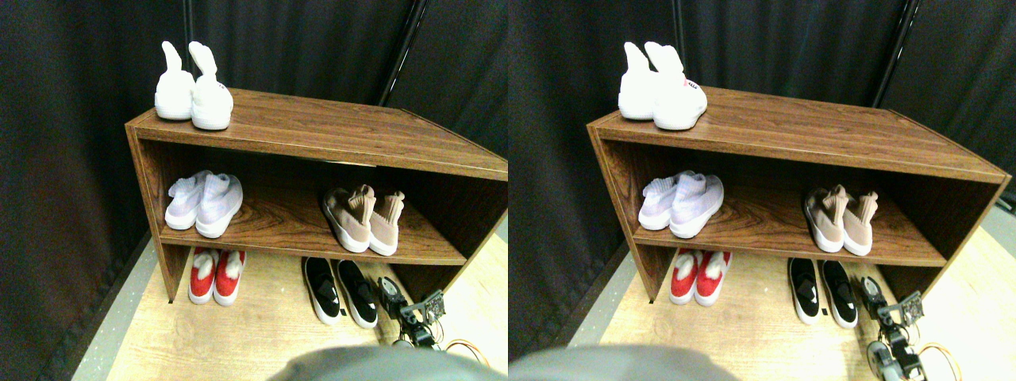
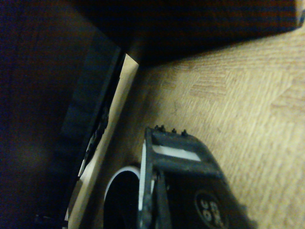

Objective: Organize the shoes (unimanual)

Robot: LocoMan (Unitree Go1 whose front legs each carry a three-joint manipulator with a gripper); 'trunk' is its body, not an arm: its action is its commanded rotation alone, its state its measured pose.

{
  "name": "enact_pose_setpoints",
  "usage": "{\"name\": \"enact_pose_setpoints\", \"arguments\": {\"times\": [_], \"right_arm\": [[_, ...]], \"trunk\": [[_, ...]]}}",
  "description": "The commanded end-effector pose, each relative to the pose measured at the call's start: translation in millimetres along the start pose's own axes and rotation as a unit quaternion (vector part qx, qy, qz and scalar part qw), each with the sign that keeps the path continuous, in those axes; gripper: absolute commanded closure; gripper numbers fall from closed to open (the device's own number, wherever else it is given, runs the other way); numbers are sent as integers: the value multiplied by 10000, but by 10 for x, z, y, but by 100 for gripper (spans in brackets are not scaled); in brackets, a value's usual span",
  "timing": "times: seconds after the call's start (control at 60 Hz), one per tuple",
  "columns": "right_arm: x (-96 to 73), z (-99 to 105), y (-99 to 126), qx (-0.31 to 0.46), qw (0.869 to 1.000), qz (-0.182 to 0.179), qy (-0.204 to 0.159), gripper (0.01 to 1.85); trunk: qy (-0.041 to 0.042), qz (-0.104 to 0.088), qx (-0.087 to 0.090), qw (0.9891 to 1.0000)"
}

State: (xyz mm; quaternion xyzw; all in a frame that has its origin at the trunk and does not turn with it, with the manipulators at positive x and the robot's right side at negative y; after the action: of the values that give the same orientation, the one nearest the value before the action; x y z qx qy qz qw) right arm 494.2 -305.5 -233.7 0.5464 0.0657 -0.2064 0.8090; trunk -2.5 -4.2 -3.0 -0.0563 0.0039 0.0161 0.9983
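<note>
beige-tan shoes (image 1: 363, 219) sit as pair on middle shelf (image 1: 294, 226), toward 3 o'clock end, toes out, soles touching or nearly so; look already lined up with other pairs. lilac-white pair (image 1: 203, 203) at 9 o'clock end of same shelf, white bunny-eared pair (image 1: 193, 89) on top board. red pair (image 1: 216, 275) and black pair (image 1: 341, 290) on floor (image 1: 238, 333) beneath. right gripper (image 1: 414, 309) low at 5 o'clock, just beside black pair, well apart from tan shoes, carrying nothing visible; whether claw is released or clenched, cannot tell. likely low to work on black pair.
</note>
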Motion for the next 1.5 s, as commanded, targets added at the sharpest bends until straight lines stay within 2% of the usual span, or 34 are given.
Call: {"name": "enact_pose_setpoints", "arguments": {"times": [0.017, 0.083, 0.317, 0.517, 0.65, 0.783, 0.9, 1.2, 1.5], "right_arm": [[73, -25, 1, 296, 9995, 70, -112, 180], [108, -63, -27, 426, 9989, -37, -179, 180], [184, -168, -111, 385, 9992, 6, -77, 180], [151, -203, -99, 491, 9988, -28, -31, 180], [111, -257, -46, 651, 9978, 35, 133, 180], [64, -367, 2, 652, 9974, 165, 258, 180], [23, -453, 37, 739, 9967, 127, 306, 180], [-62, -553, 139, 447, 9971, 271, 552, 180], [-68, -599, 136, 568, 9973, 171, 428, 180]], "trunk": [[25, 91, -130, 9999], [14, 140, -161, 9998], [43, 197, -198, 9996], [83, 192, -208, 9996], [109, 207, -221, 9995], [106, 257, -252, 9993], [116, 335, -305, 9989], [56, 436, -401, 9982], [6, 436, -382, 9983]]}}
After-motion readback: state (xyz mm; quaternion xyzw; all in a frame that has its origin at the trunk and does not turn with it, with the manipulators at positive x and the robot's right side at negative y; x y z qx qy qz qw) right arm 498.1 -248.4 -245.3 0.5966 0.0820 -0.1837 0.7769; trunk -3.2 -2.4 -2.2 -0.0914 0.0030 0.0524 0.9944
